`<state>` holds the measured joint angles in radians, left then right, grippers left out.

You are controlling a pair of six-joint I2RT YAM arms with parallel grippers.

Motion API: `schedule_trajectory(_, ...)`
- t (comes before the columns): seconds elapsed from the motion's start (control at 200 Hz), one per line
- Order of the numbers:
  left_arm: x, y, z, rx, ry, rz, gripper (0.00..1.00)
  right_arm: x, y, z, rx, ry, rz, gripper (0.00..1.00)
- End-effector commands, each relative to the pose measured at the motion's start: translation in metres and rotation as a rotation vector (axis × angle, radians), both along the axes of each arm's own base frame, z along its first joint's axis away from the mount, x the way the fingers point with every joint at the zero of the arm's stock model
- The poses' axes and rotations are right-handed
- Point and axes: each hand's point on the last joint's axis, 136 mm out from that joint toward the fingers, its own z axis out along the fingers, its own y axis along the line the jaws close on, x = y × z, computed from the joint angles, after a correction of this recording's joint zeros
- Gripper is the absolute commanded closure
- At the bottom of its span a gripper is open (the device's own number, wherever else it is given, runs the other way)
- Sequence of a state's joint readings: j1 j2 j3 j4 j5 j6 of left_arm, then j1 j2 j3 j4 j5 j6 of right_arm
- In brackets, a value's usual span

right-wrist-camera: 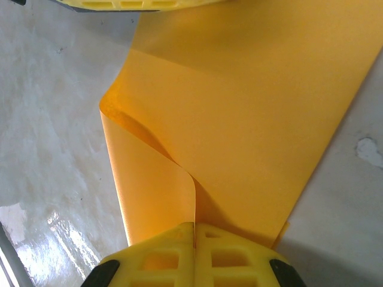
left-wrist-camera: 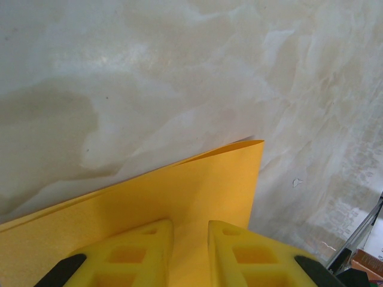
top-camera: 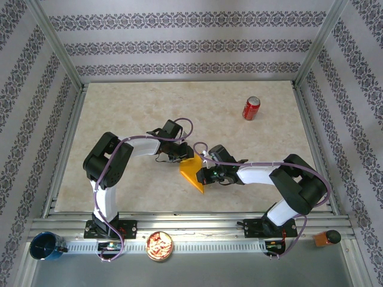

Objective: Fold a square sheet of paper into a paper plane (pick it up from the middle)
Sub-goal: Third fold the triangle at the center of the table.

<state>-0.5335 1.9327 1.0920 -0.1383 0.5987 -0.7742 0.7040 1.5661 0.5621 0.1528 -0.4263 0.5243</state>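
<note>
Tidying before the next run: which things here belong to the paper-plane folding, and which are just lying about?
In the job: sheet of paper, right pincer shut on it, left pincer over it.
Lying about: red can, blue cup, filled bowl, small orange object by the right base.

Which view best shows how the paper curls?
Right wrist: the paper is close up, its curled-over layer running into the shut right gripper. Left wrist shows a flat corner; top external, a small orange patch.
</note>
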Motion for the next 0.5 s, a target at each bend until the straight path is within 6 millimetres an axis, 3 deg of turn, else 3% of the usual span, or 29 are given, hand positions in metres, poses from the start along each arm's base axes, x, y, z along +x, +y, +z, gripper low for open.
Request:
schedule_trajectory(0.0, -0.0122, 0.0135, -0.0096, 0.053, 0.052, 0.019, 0.76, 0.0086, 0.0019, 0.0108, 0.005, -0.047, 0.003, 0.98)
schedule_trajectory(0.495, -0.0124, 0.0133, -0.0106, 0.048, 0.054, 0.019, 0.77, 0.0093, -0.0001, 0.0119, 0.013, -0.048, 0.005, 0.97)
